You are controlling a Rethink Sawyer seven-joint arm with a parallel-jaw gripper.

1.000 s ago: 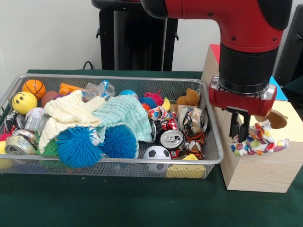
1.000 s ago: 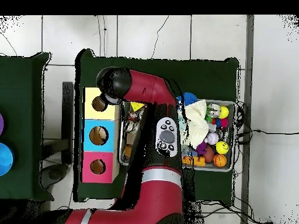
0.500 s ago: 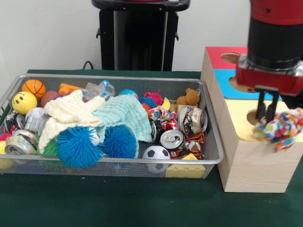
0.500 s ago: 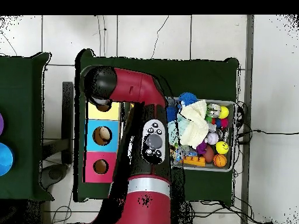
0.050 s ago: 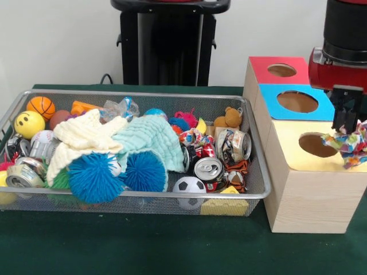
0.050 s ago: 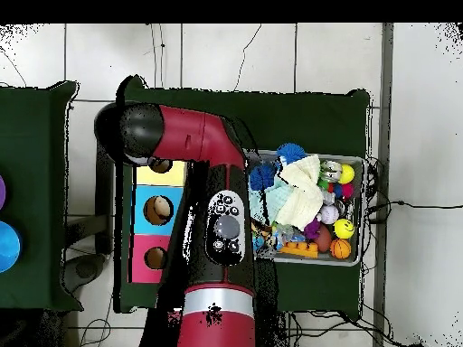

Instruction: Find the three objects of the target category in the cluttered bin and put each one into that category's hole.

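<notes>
The pincer (image 5: 346, 127) hangs at the right edge of the front view, closed on a multicoloured scrap of fabric (image 5: 347, 146) that dangles from its tips. The bundle sits at the right rim of the hole in the yellow section (image 5: 317, 144), not squarely over it, so a release here would probably leave the cloth draped on the box top rather than dropping through. It is held by its upper end, presumably so the loose tail can lead into the opening.

The wooden box (image 5: 304, 195) stands just beside the wire bin (image 5: 255, 192) on the green worktop (image 5: 143, 240), and its blue section (image 5: 297, 101) and red section (image 5: 281, 70) each carry their own hole (neither seems to be the one aimed at). In the overhead view the red arm (image 6: 194, 135) reaches across the box and hides what it carries.

The bin holds a cream cloth (image 5: 86, 137) and a mint cloth (image 5: 150, 137) lying over blue spiky balls (image 5: 114, 175), crushed cans (image 5: 209, 168) and small balls. If fabric is the target category, those two cloths are the likely remaining items.
</notes>
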